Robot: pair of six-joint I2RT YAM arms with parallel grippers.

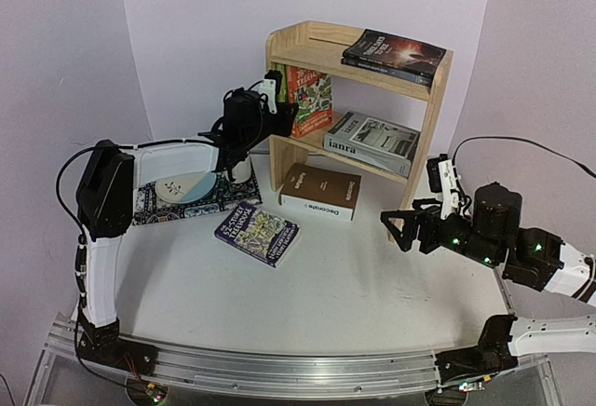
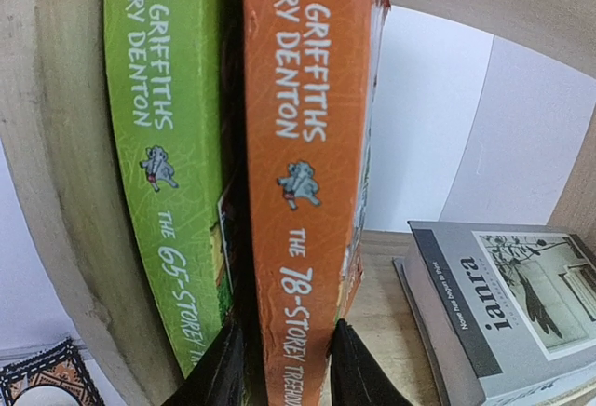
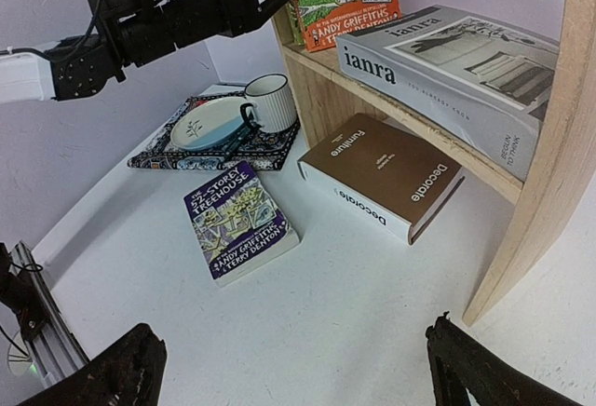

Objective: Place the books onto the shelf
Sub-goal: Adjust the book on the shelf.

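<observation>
- Seven books are in view; five sit on the pale pine shelf (image 1: 433,117) and two lie on the white table (image 1: 354,304).
- Two dark-covered books (image 1: 393,55) are stacked flat on the top board. Their titles are too small to read.
- On the lower board, at its left end, a green book (image 2: 168,145) stands upright against the side panel. Its spine reads "The 65-Storey", cut off below.
- Just beside it stands an orange book (image 2: 307,145), with "Griffiths", "Denton" and "The 78-Storey Tree…" on the spine.
- Further right on that board a grey book (image 1: 372,142) lies flat, with "ianra" in bold black letters on a white band.
- A thick brown book with a white edge (image 1: 321,192) lies on the table between the shelf's side panels, marked "Decorate".
- A dark blue book (image 1: 256,232) lies face up on the table in front of the shelf. It reads "The 52-Storey Treehouse, Andy Griffiths & Terry Denton".
- The left gripper (image 2: 289,371) is at the orange book's spine, one black finger (image 2: 358,373) close on each side. Whether they press it cannot be told.
- The right gripper (image 1: 402,226) hangs above the table by the shelf's right foot, fingers spread wide and holding nothing.
- A patterned mat (image 1: 154,209) left of the shelf carries a plate (image 1: 182,187) and a ribbed mug (image 3: 272,101).
</observation>
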